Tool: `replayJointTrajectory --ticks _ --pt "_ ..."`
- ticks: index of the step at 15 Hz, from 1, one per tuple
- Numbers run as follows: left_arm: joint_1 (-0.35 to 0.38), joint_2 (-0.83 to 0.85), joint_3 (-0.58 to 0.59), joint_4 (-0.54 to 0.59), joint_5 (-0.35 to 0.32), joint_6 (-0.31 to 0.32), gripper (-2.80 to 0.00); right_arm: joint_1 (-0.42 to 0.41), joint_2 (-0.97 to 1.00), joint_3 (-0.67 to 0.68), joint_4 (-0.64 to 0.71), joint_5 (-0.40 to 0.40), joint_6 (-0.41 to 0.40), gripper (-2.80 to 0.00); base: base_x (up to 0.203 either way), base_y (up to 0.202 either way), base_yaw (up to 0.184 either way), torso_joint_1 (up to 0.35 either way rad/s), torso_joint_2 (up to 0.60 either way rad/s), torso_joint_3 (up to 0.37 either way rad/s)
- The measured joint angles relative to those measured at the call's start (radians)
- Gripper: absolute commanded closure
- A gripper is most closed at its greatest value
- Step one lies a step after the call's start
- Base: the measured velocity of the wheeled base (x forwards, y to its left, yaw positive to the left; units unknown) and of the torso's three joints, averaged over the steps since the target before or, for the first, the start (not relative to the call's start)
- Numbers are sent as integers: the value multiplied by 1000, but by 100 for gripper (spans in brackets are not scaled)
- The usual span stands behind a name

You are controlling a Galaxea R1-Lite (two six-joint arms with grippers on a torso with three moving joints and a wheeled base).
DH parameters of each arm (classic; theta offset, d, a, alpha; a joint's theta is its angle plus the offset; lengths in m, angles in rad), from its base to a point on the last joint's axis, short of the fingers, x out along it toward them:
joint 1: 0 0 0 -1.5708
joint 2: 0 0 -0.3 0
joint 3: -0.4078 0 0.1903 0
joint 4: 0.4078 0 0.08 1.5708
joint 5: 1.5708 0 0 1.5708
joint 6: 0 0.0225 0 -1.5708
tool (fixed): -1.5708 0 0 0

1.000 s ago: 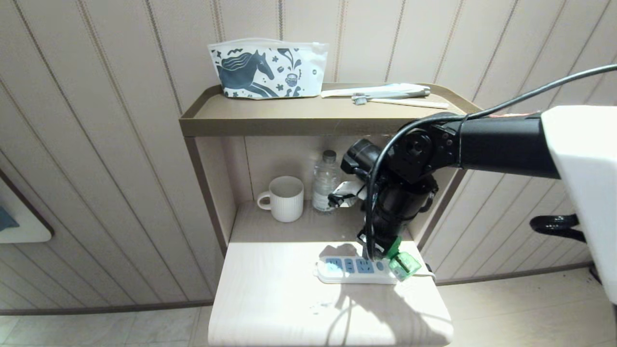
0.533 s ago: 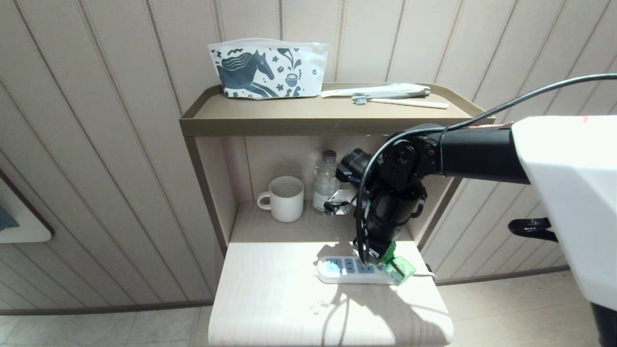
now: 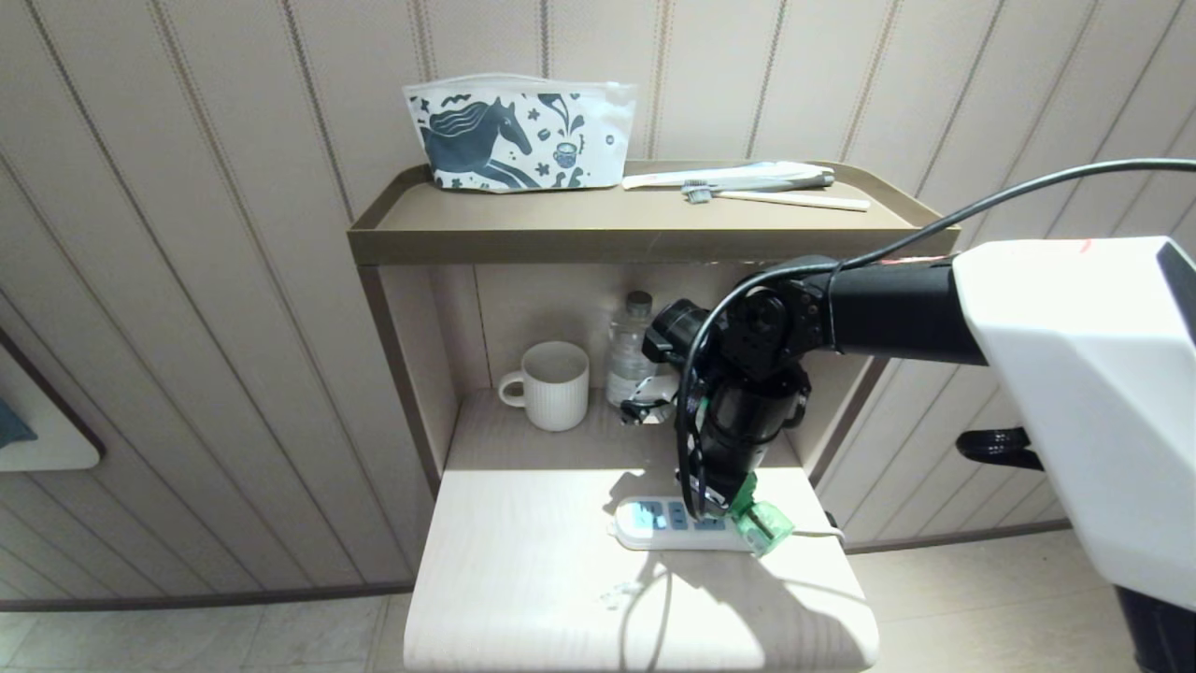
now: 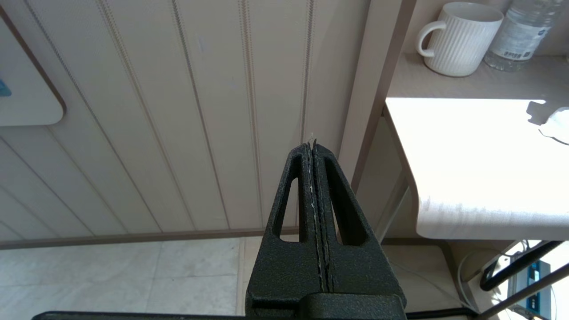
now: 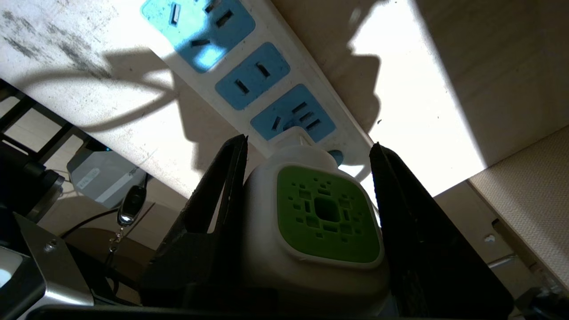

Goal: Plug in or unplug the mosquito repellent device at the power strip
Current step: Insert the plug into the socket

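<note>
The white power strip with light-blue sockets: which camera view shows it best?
The right wrist view: the white power strip shows most socket slots up close. The head view shows it small, partly behind the arm. The left wrist view shows just its end.

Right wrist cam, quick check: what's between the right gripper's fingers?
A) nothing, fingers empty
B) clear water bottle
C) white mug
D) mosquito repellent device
D: the right gripper has its two black fingers on either side of the mosquito repellent device, whose white body and green vented face show, just above the socket nearest the round button on the power strip.
</note>
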Motion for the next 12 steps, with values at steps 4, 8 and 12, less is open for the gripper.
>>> replayJointTrajectory --ticks 4,8,12 --pt "0 0 0 0 1 1 0 -1 6 -3 -10 -2 -14 0 0 0 0 0 0 0" --pt "0 0 0 0 0 0 0 -6 2 -4 -22 -5 -19 0 0 0 0 0 0 0" --pt "0 0 0 1 0 0 0 -6 4 -5 -31 -7 -23 0 0 0 0 0 0 0"
